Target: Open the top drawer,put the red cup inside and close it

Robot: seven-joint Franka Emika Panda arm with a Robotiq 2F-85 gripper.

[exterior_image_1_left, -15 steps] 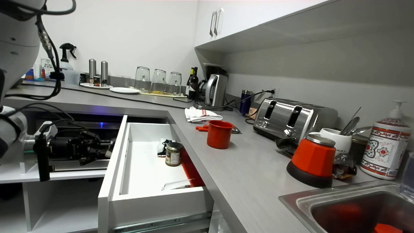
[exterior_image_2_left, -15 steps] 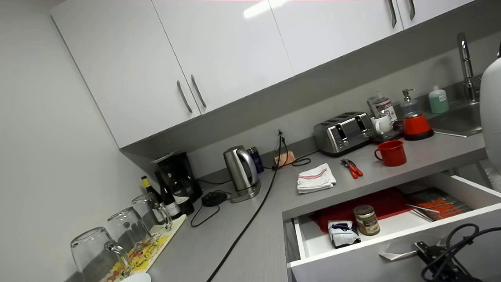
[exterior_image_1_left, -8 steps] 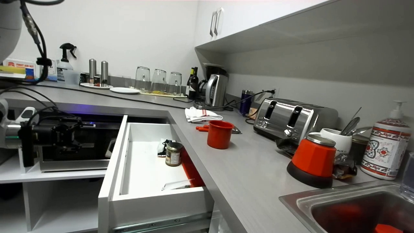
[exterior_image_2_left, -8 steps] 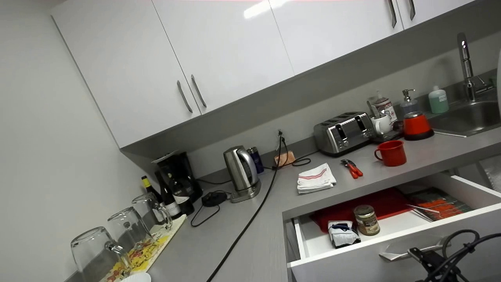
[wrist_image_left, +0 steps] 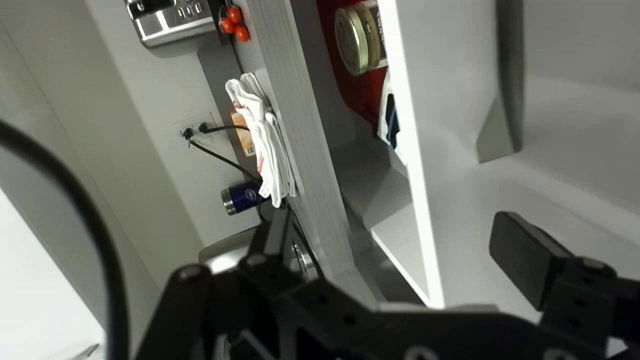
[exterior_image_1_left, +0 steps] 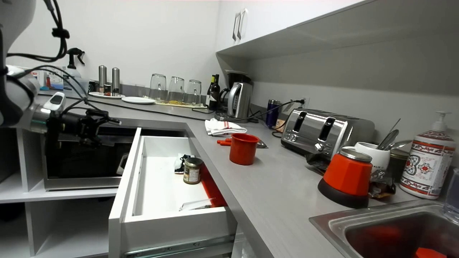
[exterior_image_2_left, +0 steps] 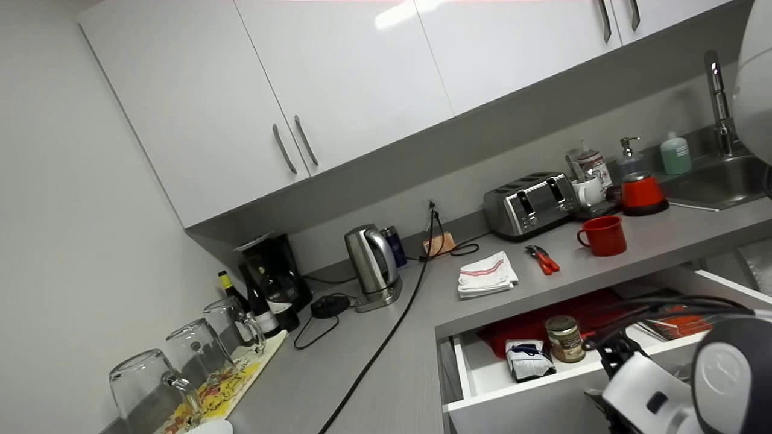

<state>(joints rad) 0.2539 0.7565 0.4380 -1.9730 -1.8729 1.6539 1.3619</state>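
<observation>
Our counter (exterior_image_1_left: 279, 190) carries the red cup (exterior_image_1_left: 243, 151) near its front edge, the drawer (exterior_image_1_left: 175, 229) juts out below, and our hand (wrist_image_left: 395, 232) gapes wide.

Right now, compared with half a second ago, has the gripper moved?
Yes. In an exterior view, the gripper has moved up, from below the counter edge to overlapping it, and somewhat rightward in the picture.

The cup (exterior_image_1_left: 243, 151) stands on the counter (exterior_image_1_left: 274, 193) between toaster (exterior_image_1_left: 324, 132) and top drawer (exterior_image_1_left: 161, 197), which holds a jar (exterior_image_1_left: 192, 172).
</observation>
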